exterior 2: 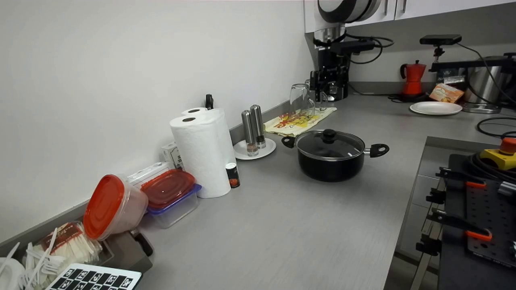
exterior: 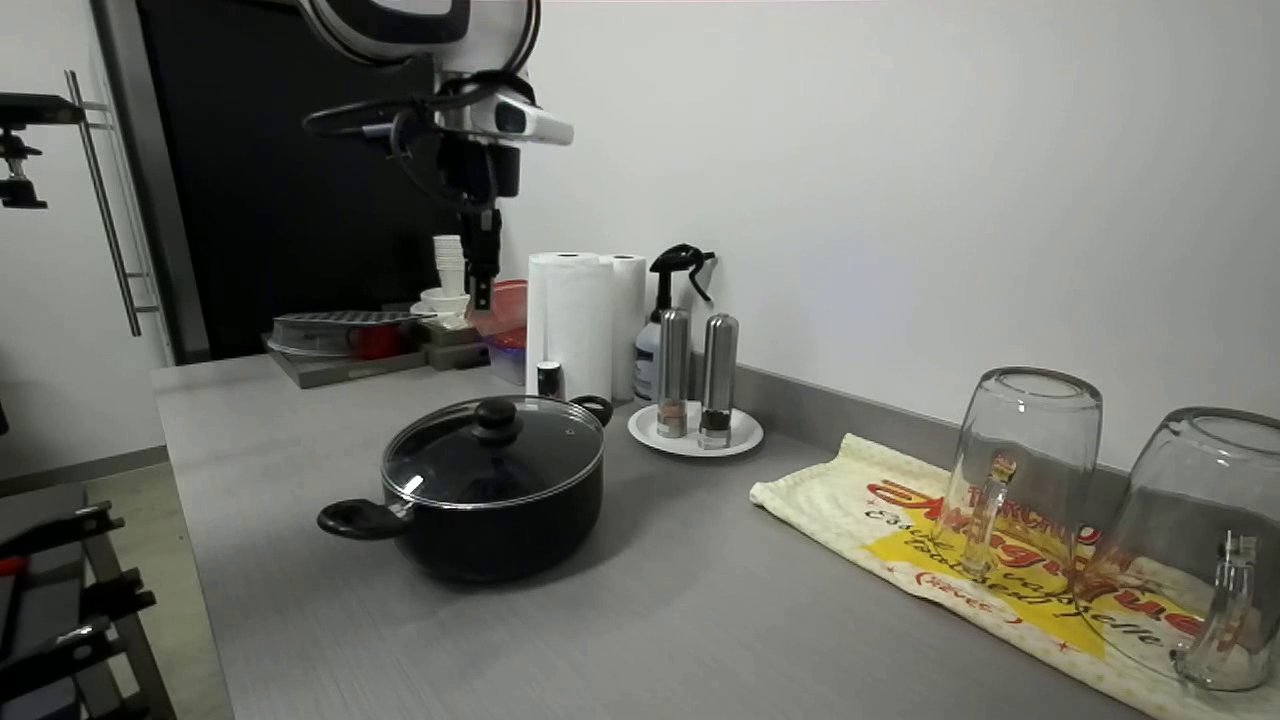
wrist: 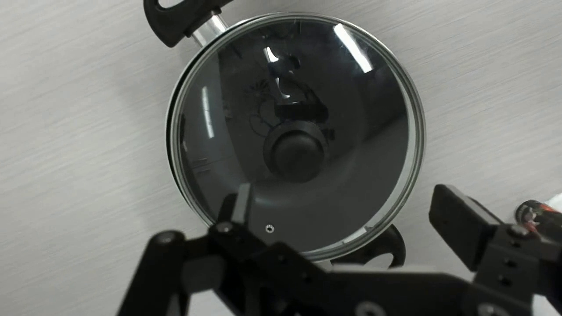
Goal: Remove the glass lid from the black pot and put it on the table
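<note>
The glass lid (exterior: 445, 465) sits flat on the black pot (exterior: 505, 545), with its dark knob (exterior: 497, 420) on top. The lid (exterior 2: 308, 145) and the pot (exterior 2: 331, 168) also show in an exterior view. The pot stands on the grey table (exterior: 700, 620). My gripper (exterior: 481, 295) hangs above the pot, pointing down, apart from the lid. In the wrist view my gripper (wrist: 342, 193) is open and empty, its fingers spread wide. The lid (wrist: 351, 153) fills the middle there, and the knob (wrist: 298, 153) lies ahead of the fingers, not between them.
Salt and pepper mills (exterior: 690, 380) stand on a white plate (exterior: 745, 435) beside the pot, near paper rolls (exterior: 570, 320) and a small dark shaker (exterior 2: 232, 175). Upturned glass mugs (exterior: 1030, 450) stand on a patterned cloth (exterior: 870, 490). Plastic containers (exterior 2: 117, 205) line the wall.
</note>
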`<state>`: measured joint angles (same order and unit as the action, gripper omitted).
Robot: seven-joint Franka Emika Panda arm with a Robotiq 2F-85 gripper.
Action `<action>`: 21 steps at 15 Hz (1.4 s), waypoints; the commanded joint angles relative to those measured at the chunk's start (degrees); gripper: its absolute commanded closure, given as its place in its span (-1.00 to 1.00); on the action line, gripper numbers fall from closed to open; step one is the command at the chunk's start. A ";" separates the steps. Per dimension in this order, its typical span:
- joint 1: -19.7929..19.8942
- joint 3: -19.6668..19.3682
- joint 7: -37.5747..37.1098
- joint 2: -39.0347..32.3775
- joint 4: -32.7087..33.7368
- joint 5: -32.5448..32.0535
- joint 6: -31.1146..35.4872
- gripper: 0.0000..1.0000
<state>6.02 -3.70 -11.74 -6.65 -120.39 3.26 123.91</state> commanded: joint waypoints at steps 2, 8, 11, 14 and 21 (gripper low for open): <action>0.44 -1.08 1.61 -5.61 4.71 3.39 -2.27 -1.00; 1.32 -1.33 1.75 -10.88 8.46 5.51 -4.85 -1.00; 1.56 -1.64 1.21 -12.77 9.84 5.30 -6.14 -1.00; 2.00 -1.84 1.20 -14.39 10.99 5.63 -7.29 -1.00; 2.63 -1.69 1.47 -17.83 14.14 6.18 -10.05 -1.00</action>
<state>8.58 -5.32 -11.43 -22.53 -109.25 7.56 116.38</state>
